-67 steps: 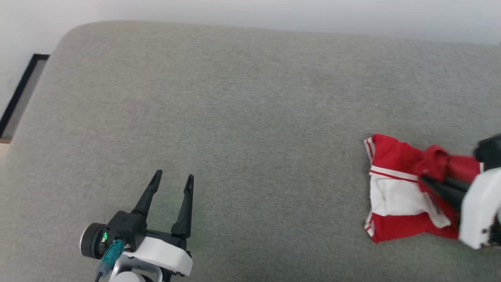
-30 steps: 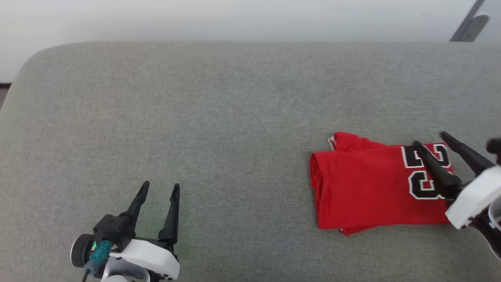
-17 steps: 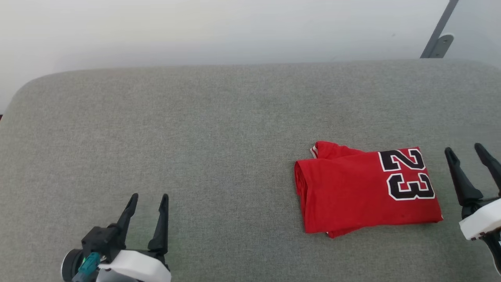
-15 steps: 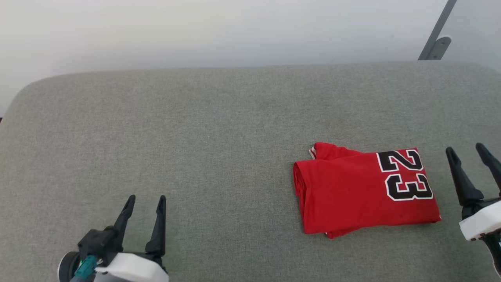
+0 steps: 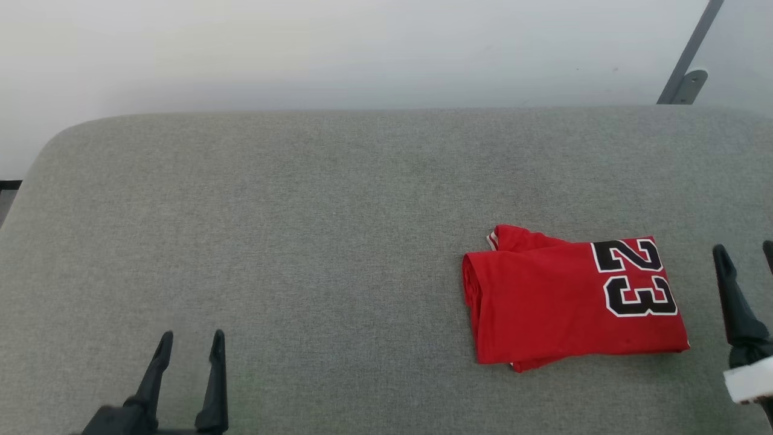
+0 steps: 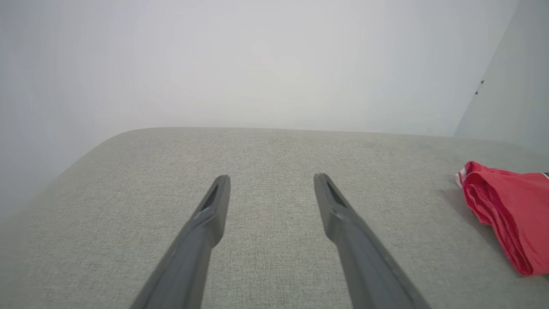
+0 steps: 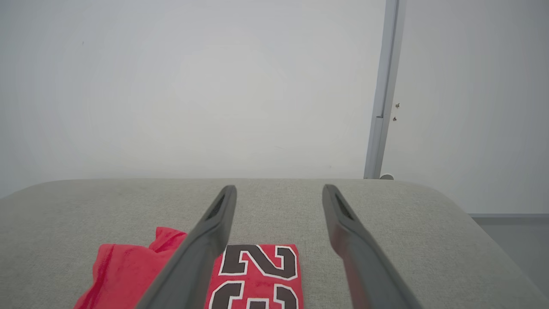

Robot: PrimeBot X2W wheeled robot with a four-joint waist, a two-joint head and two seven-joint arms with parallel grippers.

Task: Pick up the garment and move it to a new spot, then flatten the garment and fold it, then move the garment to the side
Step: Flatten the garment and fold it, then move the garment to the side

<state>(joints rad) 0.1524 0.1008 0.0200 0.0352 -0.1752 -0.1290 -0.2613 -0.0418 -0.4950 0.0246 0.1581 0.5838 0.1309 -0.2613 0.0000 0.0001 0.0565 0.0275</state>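
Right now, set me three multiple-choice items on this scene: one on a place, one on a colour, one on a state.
1. Where on the grey cushion does the garment lie?
A. toward the robot's right
B. toward the robot's left
C. hanging over the far edge

2. What colour are its digits?
A. white, outlined red
B. black, outlined white
C. blue, no outline

3. How is the right hand?
A. shut on the garment
B. shut on nothing
C. open, holding nothing

Answers: 1 A, the head view shows it folded, right of centre; 2 B, the 23 is black edged in white; 3 C, its fingers stand apart beside the garment, gripping nothing.
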